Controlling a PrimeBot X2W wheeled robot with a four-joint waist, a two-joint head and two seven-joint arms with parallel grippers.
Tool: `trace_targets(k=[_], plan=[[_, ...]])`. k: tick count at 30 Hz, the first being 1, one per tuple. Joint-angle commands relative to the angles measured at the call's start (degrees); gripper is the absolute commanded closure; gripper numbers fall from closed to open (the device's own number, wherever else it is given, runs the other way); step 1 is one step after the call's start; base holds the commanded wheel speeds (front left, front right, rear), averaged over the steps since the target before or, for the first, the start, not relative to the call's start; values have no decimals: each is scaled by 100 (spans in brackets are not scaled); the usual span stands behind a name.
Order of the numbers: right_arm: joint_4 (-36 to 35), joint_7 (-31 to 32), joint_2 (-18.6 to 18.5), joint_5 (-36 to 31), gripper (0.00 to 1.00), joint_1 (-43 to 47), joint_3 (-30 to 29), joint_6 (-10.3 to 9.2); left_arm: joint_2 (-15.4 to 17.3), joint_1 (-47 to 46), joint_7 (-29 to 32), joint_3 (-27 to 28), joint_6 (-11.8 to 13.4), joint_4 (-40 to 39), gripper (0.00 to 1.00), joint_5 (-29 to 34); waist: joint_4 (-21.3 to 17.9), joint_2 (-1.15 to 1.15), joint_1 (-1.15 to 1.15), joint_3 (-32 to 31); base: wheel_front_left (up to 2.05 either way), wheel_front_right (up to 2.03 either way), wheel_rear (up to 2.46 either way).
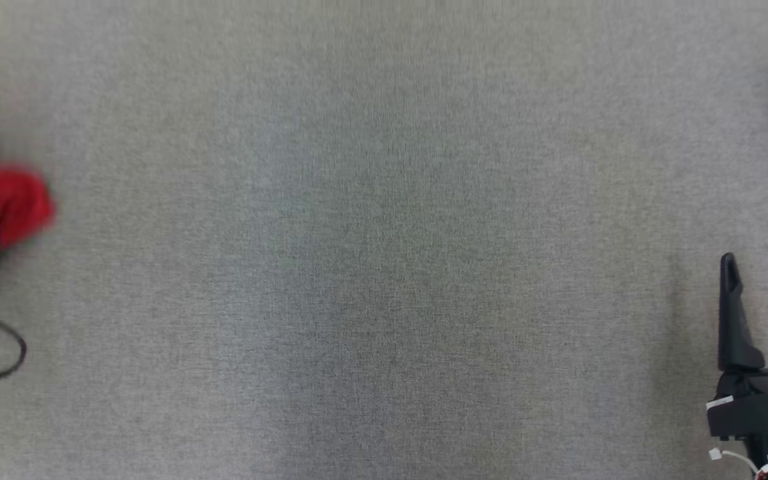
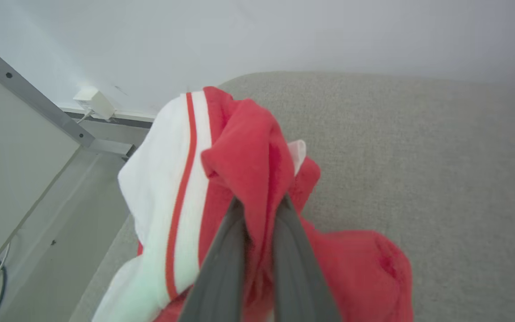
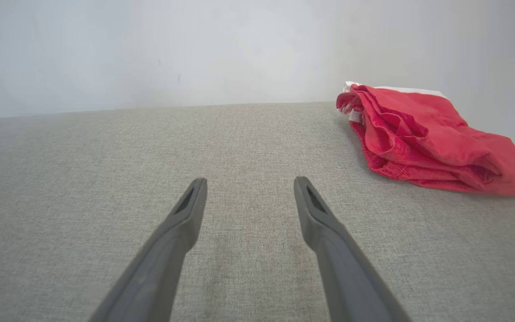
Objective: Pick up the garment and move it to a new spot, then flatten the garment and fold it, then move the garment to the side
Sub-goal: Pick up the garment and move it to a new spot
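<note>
At far left our left end effector (image 2: 261, 203) is clamped on a fold of the red-and-white garment (image 2: 248, 152), near the edge of the bench (image 1: 384, 267). We judge the pick-up in hand, and next we must carry it to the bare middle. Our right end effector (image 1: 761, 263) stands spread open. Another red pile (image 3: 423, 138) lies far right. We read no writing.

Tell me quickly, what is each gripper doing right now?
Left gripper: closed on the red and white garment.
Right gripper: open, holding nothing.
</note>
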Motion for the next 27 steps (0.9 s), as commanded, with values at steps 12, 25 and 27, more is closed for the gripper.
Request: trace_targets(k=[12, 25, 27], plan=[[744, -425, 292, 186, 0, 128, 233, 7, -370, -828, -673, -709, -136, -1225, 100, 170, -316, 0, 0, -1029, 0, 0, 0], [1430, -796, 570, 311, 0, 185, 519, 7, -1635, -803, -93, -1908, -132, -2793, 100, -572, -1720, 0, 0, -1569, 0, 0, 0], [1495, -826, 597, 339, 0, 181, 544, 7, -1832, -706, -61, -2019, -133, -2912, 100, -669, -1905, 0, 0, -1583, 0, 0, 0]])
